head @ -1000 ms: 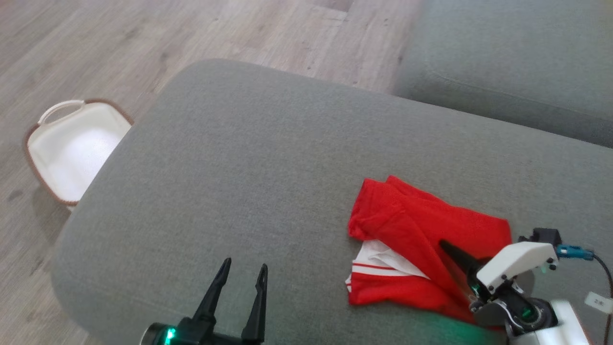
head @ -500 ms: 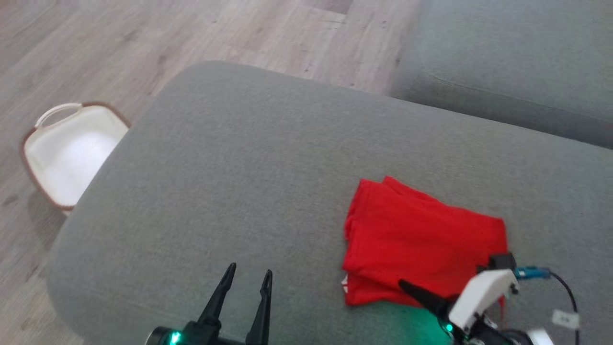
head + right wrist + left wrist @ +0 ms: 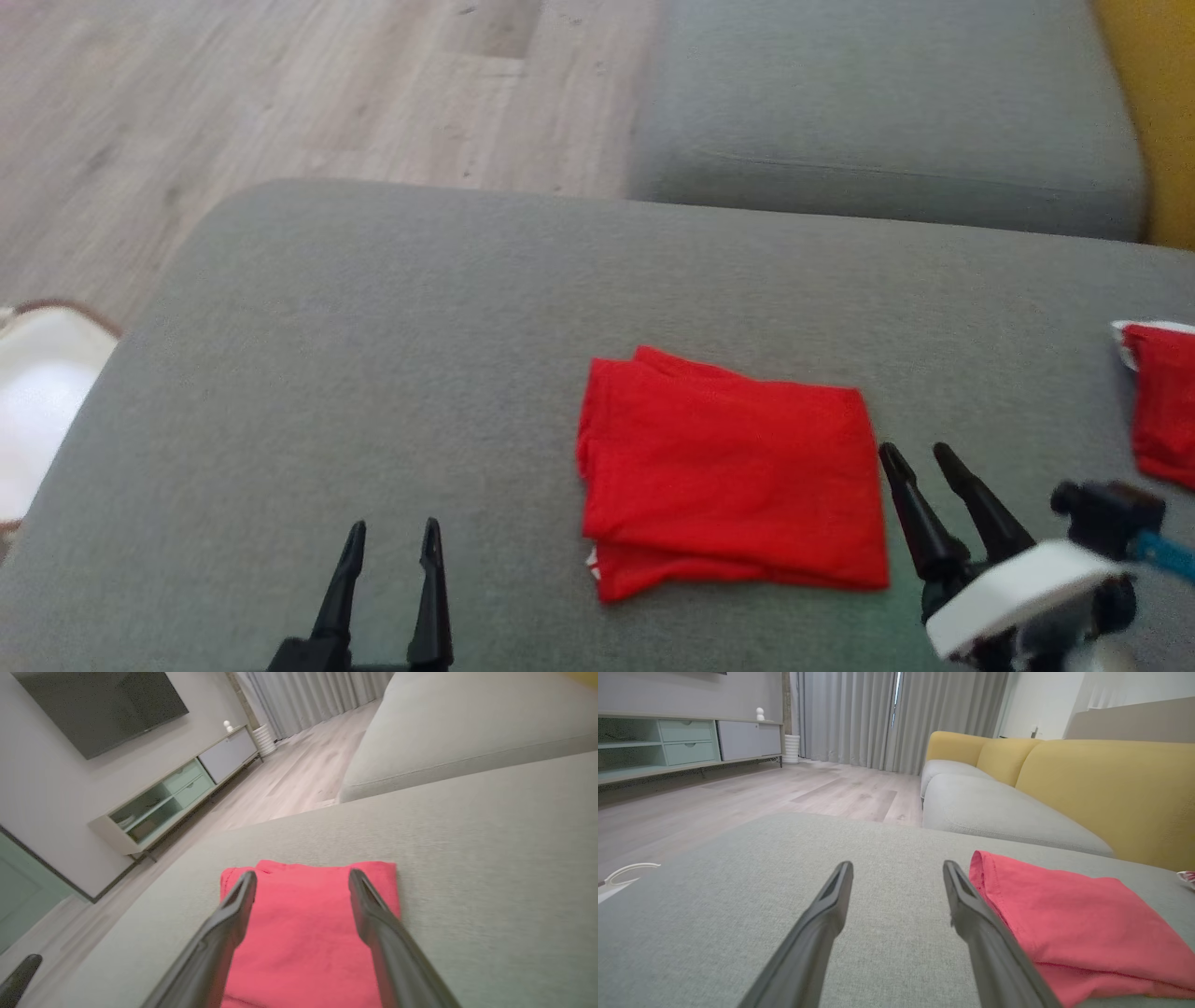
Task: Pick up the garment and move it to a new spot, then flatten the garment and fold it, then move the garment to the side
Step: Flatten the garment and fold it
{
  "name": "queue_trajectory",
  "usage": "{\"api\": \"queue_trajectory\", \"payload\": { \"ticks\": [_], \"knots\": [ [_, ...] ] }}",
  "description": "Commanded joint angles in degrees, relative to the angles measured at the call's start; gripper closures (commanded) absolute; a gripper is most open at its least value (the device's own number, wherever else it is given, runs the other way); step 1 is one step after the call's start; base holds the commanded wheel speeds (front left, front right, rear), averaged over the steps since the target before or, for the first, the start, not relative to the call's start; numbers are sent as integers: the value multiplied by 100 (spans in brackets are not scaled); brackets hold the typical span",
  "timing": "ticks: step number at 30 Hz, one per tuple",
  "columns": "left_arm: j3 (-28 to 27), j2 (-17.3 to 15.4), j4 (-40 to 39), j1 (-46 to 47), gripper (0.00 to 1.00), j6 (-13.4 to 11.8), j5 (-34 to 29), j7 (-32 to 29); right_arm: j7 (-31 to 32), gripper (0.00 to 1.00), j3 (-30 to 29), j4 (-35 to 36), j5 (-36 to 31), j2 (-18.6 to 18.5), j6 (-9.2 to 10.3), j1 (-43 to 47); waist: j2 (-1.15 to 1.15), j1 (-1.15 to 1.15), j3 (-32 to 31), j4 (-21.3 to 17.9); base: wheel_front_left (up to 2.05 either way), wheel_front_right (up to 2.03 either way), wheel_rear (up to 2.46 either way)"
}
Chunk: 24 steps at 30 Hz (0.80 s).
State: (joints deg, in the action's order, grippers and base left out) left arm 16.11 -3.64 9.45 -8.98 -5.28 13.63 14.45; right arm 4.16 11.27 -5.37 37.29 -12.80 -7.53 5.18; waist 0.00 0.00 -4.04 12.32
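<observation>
garment (image 3: pixel 728 485): folded, flat on cushion (image 3: pixel 373 373)
left gripper (image 3: pixel 392 530): spread, empty
right gripper (image 3: pixel 915 451): spread, empty, beside garment
step: fold judged done
next: edge to be pinched, carried aside

Soft, even daylight is filling the room, glowing brightest at the grey curtains (image 3: pixel 878 718) in the left wrist view, and shadows on the grey sofa cushion (image 3: pixel 373 327) are showing only faintly. The head view is looking slightly smeared, the right claw (image 3: pixel 915 455) blurring most, while the white basket (image 3: pixel 37 392) is blowing out into glare. Both wrist views are stretching at their edges, the near fingers (image 3: pixel 215 947) going soft.
</observation>
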Motion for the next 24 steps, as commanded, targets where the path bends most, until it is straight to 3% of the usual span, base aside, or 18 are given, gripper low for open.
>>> {"api": "queue_trajectory", "payload": {
  "ticks": [1, 4, 7, 9, 14, 24],
  "knots": [
    [-227, 65, -176, 101, 0, -40, -1, 55, -337, 0, 122, 74, -168, -73, 4, -77, 0, 0, -104, -203, 0, 0, 0],
    [-267, 67, -193, 20, 0, -100, -43, 55, -1343, 0, 239, -338, -977, -127, 4, -2, 0, 0, -182, -329, 0, 0, 0],
    [-317, 68, -279, -68, 0, -128, -122, 55, -1831, 0, 36, -766, -1501, 36, 4, 50, 0, 0, -253, -416, 0, 0, 0],
    [-354, 69, -374, -128, 0, -118, -200, 55, -1902, 0, -143, -878, -1936, 124, 4, 70, 0, 0, -287, -458, 0, 0, 0],
    [-437, 66, -526, -285, 0, 7, -406, 55, -1913, 0, -704, -399, -2732, 503, 4, 308, 0, 0, -325, -539, 0, 0, 0],
    [-517, 72, -568, -373, 0, 160, -601, 55, -1915, 0, -876, -227, -2899, 773, 4, 598, 0, 0, -299, -588, 0, 0, 0]
  ]
}}
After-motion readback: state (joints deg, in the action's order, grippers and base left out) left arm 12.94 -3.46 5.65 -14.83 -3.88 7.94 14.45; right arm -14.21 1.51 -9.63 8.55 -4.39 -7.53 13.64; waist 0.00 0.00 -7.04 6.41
